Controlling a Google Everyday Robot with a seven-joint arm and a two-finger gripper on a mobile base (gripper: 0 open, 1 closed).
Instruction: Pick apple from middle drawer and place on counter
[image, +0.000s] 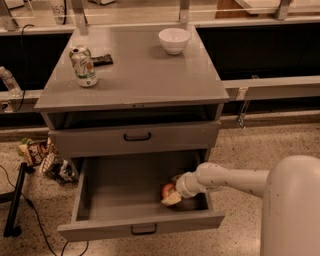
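Apple (167, 189) in middle drawer (100, 227); arm (235, 179) reaches low, tool (172, 198) beside it, grip unclear.

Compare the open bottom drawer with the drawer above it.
The middle drawer is pulled out; the upper drawer is shut. The middle drawer shows its inside, with the apple in it and the gripper reaching in right by the apple; the upper drawer's contents are hidden. Both are grey with a black bar handle.

The gripper (172, 198), inside the middle drawer (125, 200) below and left of the counter's (145, 75) front-right corner, hides part of the apple (167, 189).
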